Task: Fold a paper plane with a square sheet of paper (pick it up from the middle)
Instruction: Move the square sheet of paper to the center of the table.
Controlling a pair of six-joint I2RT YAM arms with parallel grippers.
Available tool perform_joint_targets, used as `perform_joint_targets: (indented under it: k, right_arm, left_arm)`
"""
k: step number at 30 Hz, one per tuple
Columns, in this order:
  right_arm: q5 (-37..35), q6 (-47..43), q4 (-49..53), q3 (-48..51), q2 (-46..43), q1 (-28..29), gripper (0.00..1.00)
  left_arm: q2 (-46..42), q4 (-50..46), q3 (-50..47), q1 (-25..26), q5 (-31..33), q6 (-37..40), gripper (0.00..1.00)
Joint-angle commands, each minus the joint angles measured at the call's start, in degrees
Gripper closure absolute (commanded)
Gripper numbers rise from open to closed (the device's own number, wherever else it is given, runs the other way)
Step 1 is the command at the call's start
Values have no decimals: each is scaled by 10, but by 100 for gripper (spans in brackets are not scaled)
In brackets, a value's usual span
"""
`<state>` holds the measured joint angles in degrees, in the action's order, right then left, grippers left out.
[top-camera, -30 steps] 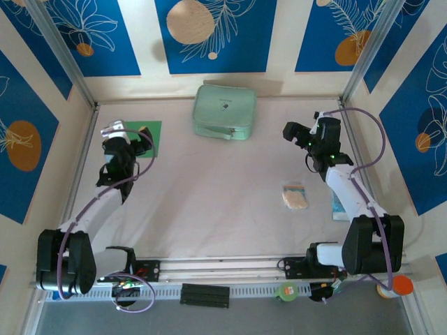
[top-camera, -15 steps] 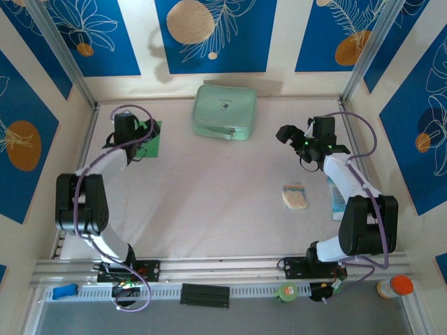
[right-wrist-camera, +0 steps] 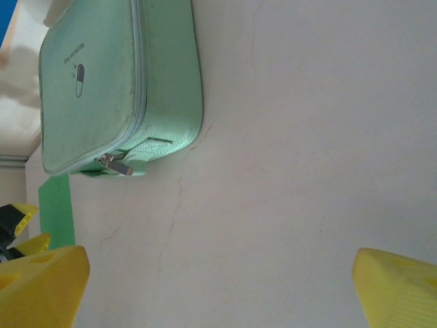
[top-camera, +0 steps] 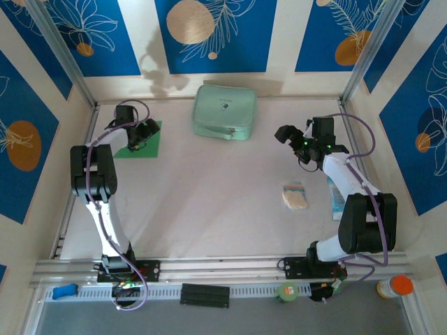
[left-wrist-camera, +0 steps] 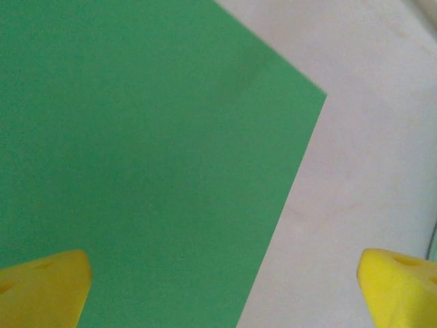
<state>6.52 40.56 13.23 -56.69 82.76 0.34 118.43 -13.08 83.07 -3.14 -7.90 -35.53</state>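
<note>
Left gripper (top-camera: 142, 132) hangs with its jaws spread wide over the square sheet of paper (top-camera: 154, 144), which lies flat at the far left of the table (top-camera: 209, 202), well apart from the mint pouch (top-camera: 223, 112). From the wrist view we sit near a corner, so we judge we should shift toward the sheet's middle before descending, then pinch gently to lift without creasing. Right gripper (top-camera: 288, 134) hovers equally spread, holding nothing

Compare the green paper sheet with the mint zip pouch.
The square sheet of paper is bright green; the zip pouch is pale mint. The sheet lies thin and flat; the pouch is thick, with a zip. The sheet looks smaller than the pouch. Both rest toward the far side of the table.
</note>
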Motion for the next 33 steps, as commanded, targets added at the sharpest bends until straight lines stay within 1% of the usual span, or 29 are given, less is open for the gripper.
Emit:
perform_joint_targets:
  k: [1, 8, 13, 15, 18, 20, 23, 26, 28, 33]
  right_arm:
    - [20, 3, -2, 9, 6, -3, 1]
    - [24, 2, 1, 7, 15, -2, 1]
    - [22, 4, 2, 3, 23, 4, 0]
    - [21, 3, 2, 4, 26, 9, 0]
    - [19, 4, 4, 4, 31, 18, 0]
    - [18, 4, 7, 4, 35, 26, 1]
    - [13, 5, 8, 8, 35, 43, 1]
    - [4, 8, 8, 13, 41, 65, 1]
    - [-1, 12, 14, 15, 48, 83, 3]
    - [-6, 55, -1, 53, 48, 134, 4]
  left_arm:
    - [17, -50, 14, -2, -24, 10, 0]
    - [23, -92, 0, 3, -51, 28, 0]
    - [3, -120, -51, 19, -70, 34, 0]
    - [-11, -123, -79, 35, -77, 34, 0]
    - [-39, -127, -121, 74, -76, 21, 0]
    - [-61, -138, -144, 103, -64, 1, 0]
    - [-103, -142, -187, 149, -37, -55, 0]
    - [-141, -99, -246, 210, -35, -150, 0]
    - [-157, -54, -279, 268, -40, -219, 0]
    - [-151, 12, -279, 391, -40, -359, 0]
